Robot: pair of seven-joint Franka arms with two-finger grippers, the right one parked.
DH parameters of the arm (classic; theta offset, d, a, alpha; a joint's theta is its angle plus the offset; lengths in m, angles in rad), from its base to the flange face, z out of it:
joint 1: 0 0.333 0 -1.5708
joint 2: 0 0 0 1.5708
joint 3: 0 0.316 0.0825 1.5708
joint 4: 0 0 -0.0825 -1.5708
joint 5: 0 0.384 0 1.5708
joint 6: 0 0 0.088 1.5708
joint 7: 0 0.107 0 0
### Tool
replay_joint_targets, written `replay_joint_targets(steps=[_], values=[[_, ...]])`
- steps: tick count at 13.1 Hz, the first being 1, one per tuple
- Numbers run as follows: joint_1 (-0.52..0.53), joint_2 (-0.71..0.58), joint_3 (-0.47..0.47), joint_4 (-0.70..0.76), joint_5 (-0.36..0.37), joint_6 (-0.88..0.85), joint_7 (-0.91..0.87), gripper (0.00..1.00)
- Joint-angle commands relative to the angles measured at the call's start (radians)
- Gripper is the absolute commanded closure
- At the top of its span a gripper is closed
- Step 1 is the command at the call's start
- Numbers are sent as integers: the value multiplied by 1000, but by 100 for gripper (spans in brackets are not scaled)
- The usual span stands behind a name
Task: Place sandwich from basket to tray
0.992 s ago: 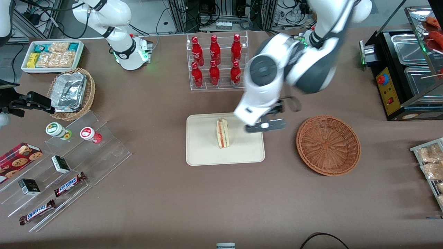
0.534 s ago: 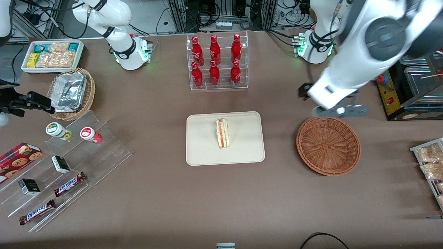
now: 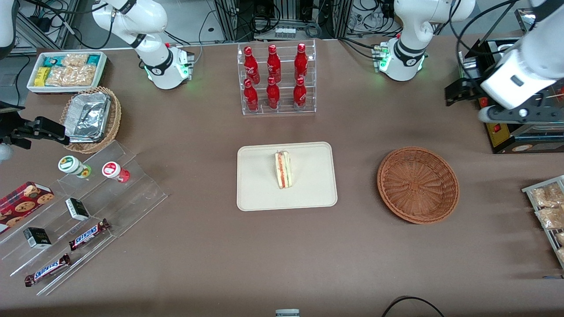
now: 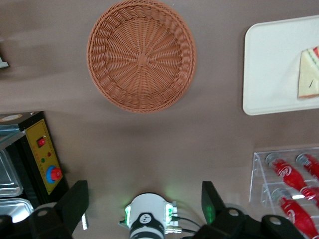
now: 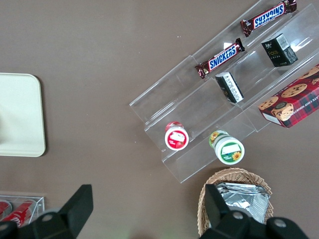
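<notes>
The sandwich (image 3: 283, 169), a pale wedge with red and green layers, stands on edge on the cream tray (image 3: 255, 193) at the table's middle. It also shows on the tray (image 4: 271, 69) in the left wrist view, as the sandwich (image 4: 309, 74). The reddish-brown basket (image 3: 417, 185) lies beside the tray toward the working arm's end, with nothing in it, and the basket (image 4: 141, 55) is bare in the wrist view too. My left gripper (image 3: 522, 113) hangs high above the black machine, away from both. The gripper (image 4: 143, 206) is open, with nothing between its fingers (image 4: 75, 204).
A clear rack of red bottles (image 3: 276, 79) stands farther from the camera than the tray. The black machine with a yellow panel (image 3: 498, 114) and a rack of snack packets (image 3: 546, 207) sit at the working arm's end. An acrylic shelf of snacks (image 3: 83, 207) and a foil-filled basket (image 3: 90, 119) sit at the parked arm's end.
My gripper has swung from beside the tray, past the basket, to above the black machine at the working arm's end. The sandwich has stayed on the tray.
</notes>
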Motion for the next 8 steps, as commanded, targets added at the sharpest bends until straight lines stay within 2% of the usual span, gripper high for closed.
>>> replay_joint_targets(steps=[1,8], values=[[78,-37,-14,-38,-9,0,82,0],[85,0,-16,40,-6,18,75,0]])
